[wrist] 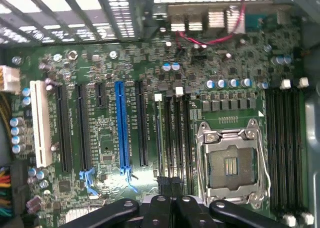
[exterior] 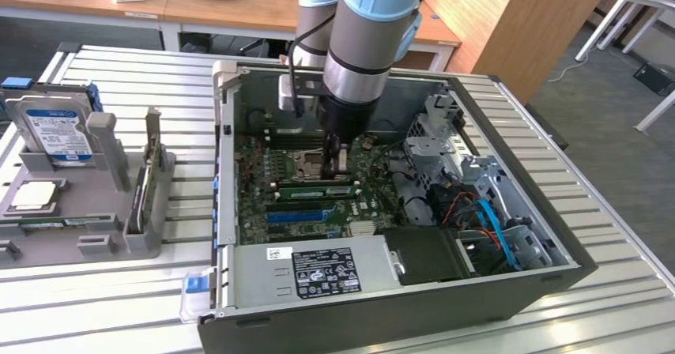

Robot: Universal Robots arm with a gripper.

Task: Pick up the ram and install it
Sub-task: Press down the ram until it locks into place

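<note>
In the exterior view, a long green ram [exterior: 313, 188] with a pale label stands on edge in a memory slot of the motherboard, just in front of the CPU socket [exterior: 300, 163]. My gripper [exterior: 340, 168] reaches straight down into the open computer case and hangs over the ram's right end, shut. Whether it touches the stick I cannot tell. In the wrist view the shut fingertips [wrist: 170, 208] sit directly over the black memory slots [wrist: 172, 138], between the blue slot [wrist: 121, 128] and the open CPU socket [wrist: 231, 163].
A grey fixture [exterior: 95, 227] on the exterior view's left holds a hard drive [exterior: 58, 133] and a card with a metal bracket [exterior: 153, 172]. Inside the case, the power supply [exterior: 316, 271], drive cage [exterior: 443, 133] and blue cables [exterior: 491, 220] crowd the board.
</note>
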